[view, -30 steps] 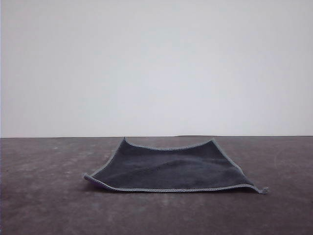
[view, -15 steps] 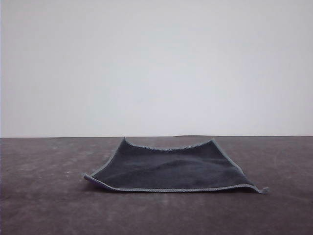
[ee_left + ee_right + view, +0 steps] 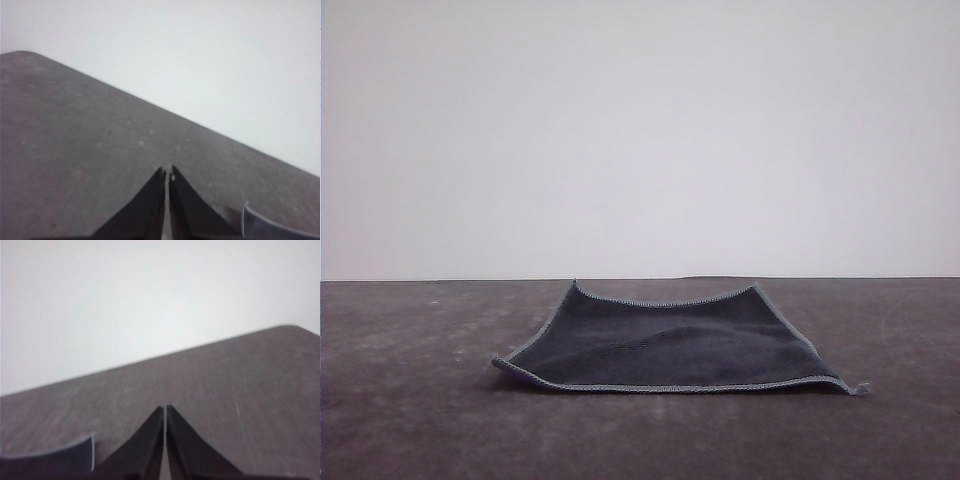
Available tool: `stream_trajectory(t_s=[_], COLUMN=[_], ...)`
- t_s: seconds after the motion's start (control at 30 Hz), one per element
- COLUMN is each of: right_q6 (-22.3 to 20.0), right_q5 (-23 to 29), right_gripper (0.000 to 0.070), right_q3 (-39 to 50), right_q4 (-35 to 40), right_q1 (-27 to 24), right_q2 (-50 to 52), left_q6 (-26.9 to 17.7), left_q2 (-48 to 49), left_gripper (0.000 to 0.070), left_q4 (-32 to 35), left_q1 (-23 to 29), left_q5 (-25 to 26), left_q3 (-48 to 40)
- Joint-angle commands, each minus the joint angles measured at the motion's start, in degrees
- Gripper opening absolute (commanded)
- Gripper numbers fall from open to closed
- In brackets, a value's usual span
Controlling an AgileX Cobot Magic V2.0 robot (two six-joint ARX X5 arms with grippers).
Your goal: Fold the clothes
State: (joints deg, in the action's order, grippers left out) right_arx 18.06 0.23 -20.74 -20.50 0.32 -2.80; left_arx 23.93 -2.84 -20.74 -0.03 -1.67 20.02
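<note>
Cloth (image 3: 665, 345) lies open on the table (image 3: 410, 420), charcoal side up, corners curling, unfolded. My left gripper (image 3: 166, 175) and right gripper (image 3: 165, 410) have jaws pressed together, empty, rising high above the table off to either side of the cloth, likely staged for corner picks.
</note>
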Motion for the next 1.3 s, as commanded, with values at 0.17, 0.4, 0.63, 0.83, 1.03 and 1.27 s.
stream_trajectory(t_s=[0.17,0.4,0.63,0.83,1.03,1.27], right_q6=[-2.2,-8.7,-14.6,-15.6,-17.5,-17.4], right_q5=[-1.7,-10.3,-14.2,-14.2,-14.1,-13.8], right_gripper=[0.0006,0.0006,0.0006,0.0007,0.0007,0.0199], right_q3=[-11.0,-13.4,-13.4,-13.4,-13.4,-13.4], right_q4=[-16.6,-18.5,-15.0,-9.2,-6.6,-5.5], right_q1=[-0.1,-0.1,2.4,8.3,13.0,13.8], right_q2=[-7.9,-17.7,-26.5,-31.1,-33.5,-33.4], left_q6=[-6.9,-11.6,-15.7,-20.3,-27.7,-26.3], left_q2=[-9.2,-20.6,-28.8,-32.9,-35.0,-34.8], left_gripper=[0.0003,0.0003,0.0003,0.0003,0.0033,0.0282], left_q4=[-18.5,-25.1,-22.0,-16.9,-13.3,-13.0], left_q1=[0.0,0.0,-3.8,-11.5,-16.1,-16.2], left_q5=[0.3,7.1,13.7,13.7,13.7,13.7], left_q3=[12.7,18.9,20.8,20.8,20.8,20.8])
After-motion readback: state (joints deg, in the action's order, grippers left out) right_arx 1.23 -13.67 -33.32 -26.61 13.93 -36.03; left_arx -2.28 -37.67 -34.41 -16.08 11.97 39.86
